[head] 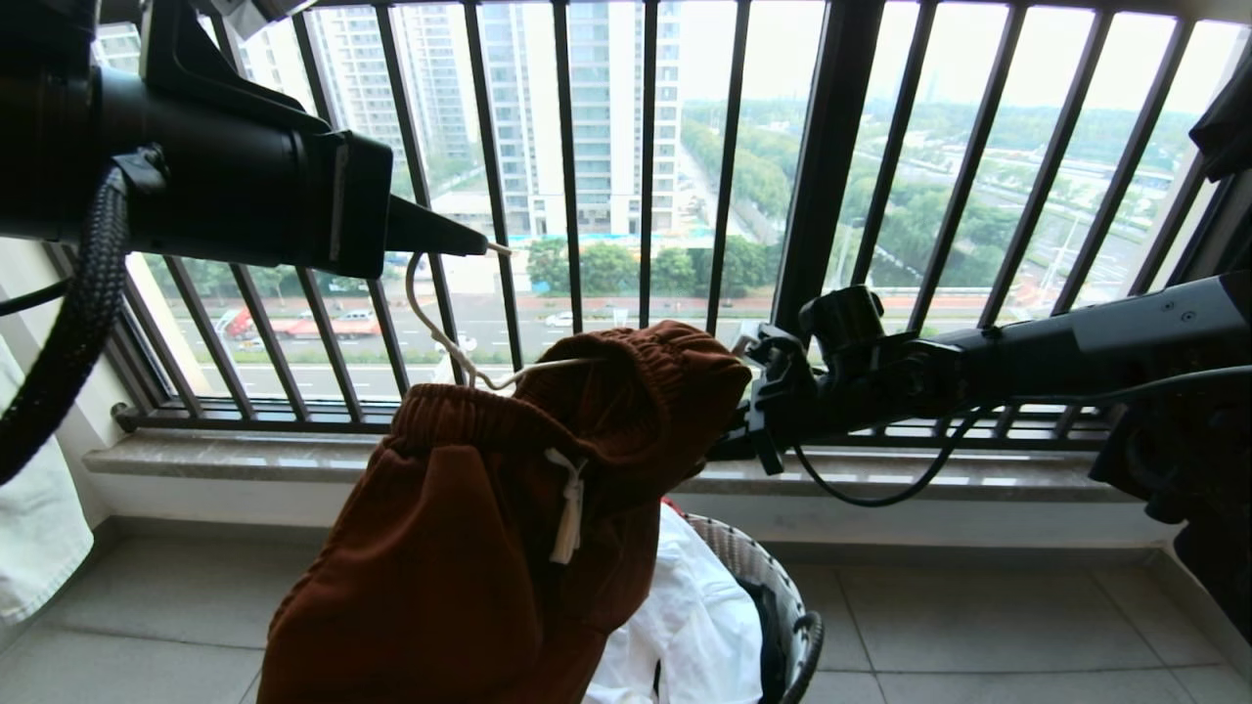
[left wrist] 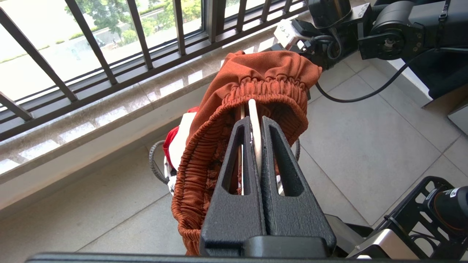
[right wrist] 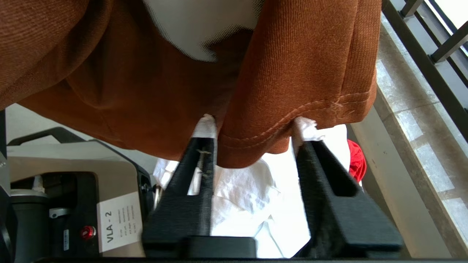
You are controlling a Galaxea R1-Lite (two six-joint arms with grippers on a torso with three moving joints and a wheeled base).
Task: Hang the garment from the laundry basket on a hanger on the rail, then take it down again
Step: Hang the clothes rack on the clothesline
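Black balcony railing (head: 572,166) of vertical bars across the whole back of the scene, one much thicker post (head: 831,156) right of centre. Beyond the bars: pale high-rise apartment blocks (head: 587,108), bands of green trees (head: 636,266), a wide road with a white car (head: 559,319) and a red truck (head: 293,325).

Below the railing, a grey stone sill (head: 245,455) with a polished top. Floor of large grey tiles (head: 978,626).

White cloth (head: 34,528) hangs at the far left edge. White garment (head: 694,606) heaped lower centre; a red item (right wrist: 356,160) lies beside it, near the sill. Paper label reading "VLA - 2" (right wrist: 119,226), a red button (right wrist: 87,231) just beside it.
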